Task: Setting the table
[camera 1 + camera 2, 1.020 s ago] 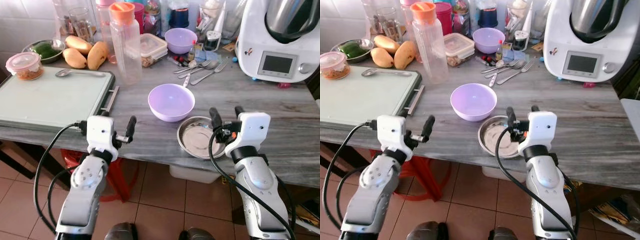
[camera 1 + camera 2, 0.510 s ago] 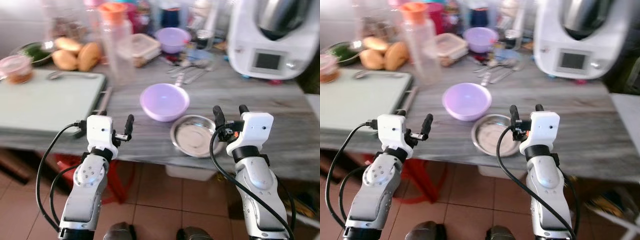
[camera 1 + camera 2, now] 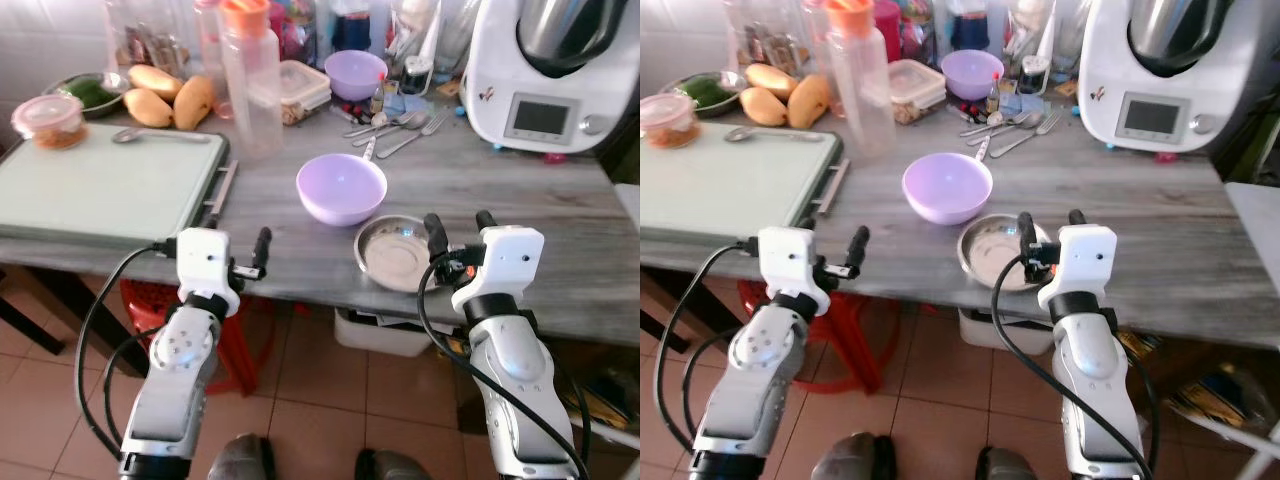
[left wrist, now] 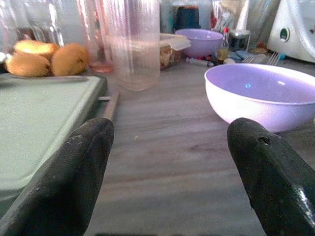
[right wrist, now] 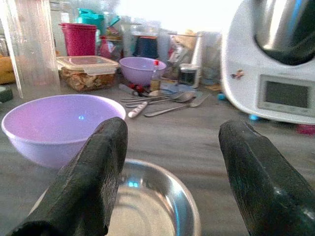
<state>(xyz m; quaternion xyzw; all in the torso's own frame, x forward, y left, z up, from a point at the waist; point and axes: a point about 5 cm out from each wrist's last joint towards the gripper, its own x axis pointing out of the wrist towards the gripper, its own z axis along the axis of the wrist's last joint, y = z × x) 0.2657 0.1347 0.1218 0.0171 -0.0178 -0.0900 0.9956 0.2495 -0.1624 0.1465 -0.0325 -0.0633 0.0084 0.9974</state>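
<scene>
Left gripper (image 3: 238,252): up at the near edge of the grey table (image 3: 560,210), fingers spread wide apart, nothing in them, table surface visible between them in the wrist view.
Right gripper (image 3: 458,228): fingers wide open too and empty, parked over the right rim of the steel plate (image 3: 393,252).
Steel plate: shallow and empty, sits at the front edge of the table, just at 5 o'clock of the lilac bowl (image 3: 341,188) and pretty much touching it.
Lilac bowl: empty, upright, mid-table, between the two grippers and a bit beyond them.
Second lilac bowl (image 3: 356,73): smaller, far back at 12 o'clock among the clutter.
Cutlery (image 3: 400,125): spoons and a fork lying loose at about 1 o'clock from the front bowl.
Green tray (image 3: 100,185): at 9 o'clock of the bowl, with a spoon (image 3: 158,135) on its far edge.
Clear bottle (image 3: 250,80): orange cap, standing upright at 11 o'clock.
White kitchen machine (image 3: 550,70): far right corner, roughly 2 o'clock.
</scene>
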